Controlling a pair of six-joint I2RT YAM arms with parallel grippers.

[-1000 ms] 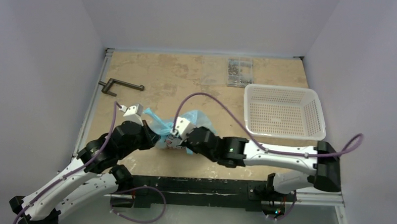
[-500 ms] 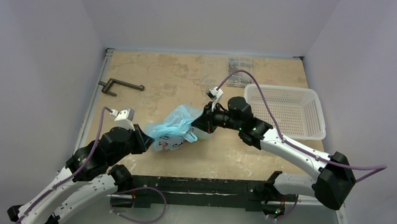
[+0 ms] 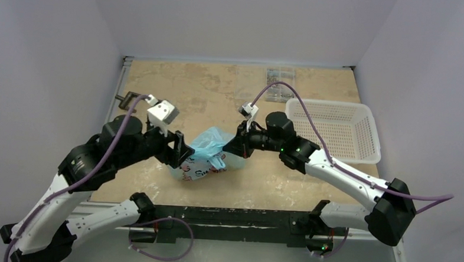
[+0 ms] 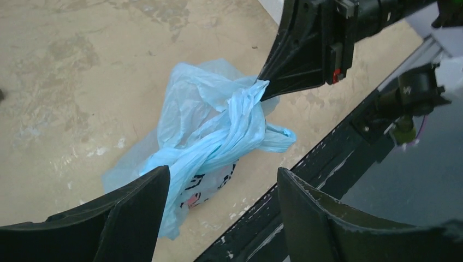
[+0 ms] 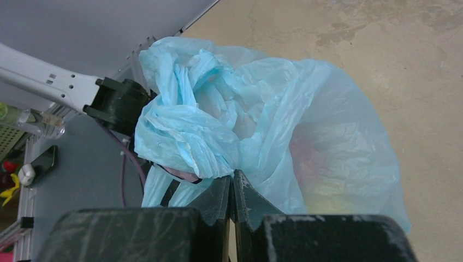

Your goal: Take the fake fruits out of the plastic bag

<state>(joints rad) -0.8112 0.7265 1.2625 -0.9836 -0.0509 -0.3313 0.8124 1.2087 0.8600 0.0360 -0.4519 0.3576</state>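
The light-blue plastic bag (image 3: pixel 204 155) lies near the table's front edge, its handles twisted into a rope (image 4: pixel 229 128). My right gripper (image 5: pixel 232 183) is shut on the bunched top of the bag, and its dark fingers (image 4: pixel 286 65) pinch the rope's end in the left wrist view. My left gripper (image 4: pixel 223 172) hangs open just above the bag's near left side, with nothing between its fingers. The fake fruits show only as reddish and yellow blurs (image 5: pixel 319 174) through the film. In the top view the left gripper (image 3: pixel 181 149) and the right gripper (image 3: pixel 227 148) flank the bag.
A white mesh basket (image 3: pixel 330 132) stands at the right. A dark metal crank (image 3: pixel 141 99) lies at the back left, and a clear parts box (image 3: pixel 279 84) at the back. The black front rail (image 3: pixel 232 216) runs close in front of the bag.
My left gripper has let go of the bag, opened and risen almost straight up. The right arm rose a little at the bag's right side, still shut on it.
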